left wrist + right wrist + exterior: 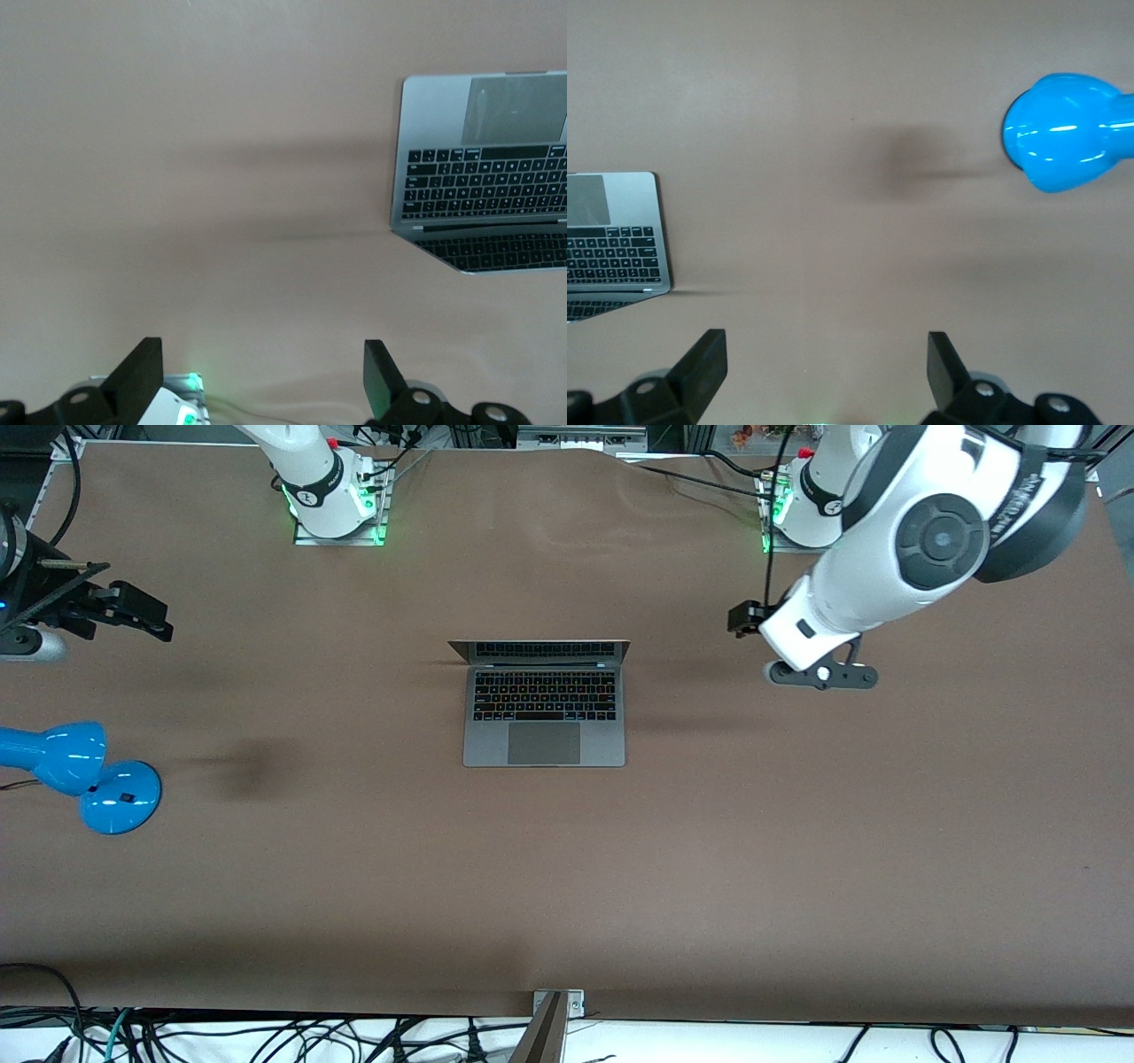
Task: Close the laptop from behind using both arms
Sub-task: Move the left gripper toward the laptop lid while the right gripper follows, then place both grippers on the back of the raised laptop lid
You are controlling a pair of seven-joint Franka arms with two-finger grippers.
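One laptop (544, 707) sits open near the middle of the brown desk (567, 886), its trackpad edge nearest the front camera and its lid tilted back toward the arms' bases. Toward the right arm's end, a blue lamp (80, 775) rests on the desk (somewhat nearer the camera than the laptop). Farther back, the left end effector (261, 376) hangs over bare desk toward the left arm's end, well apart from the laptop, fingers (135, 372) spread wide with nothing between them. Likewise the right end effector (827, 372) hangs over bare desk at the right arm's end, also spread wide and empty, the laptop well off to its side.
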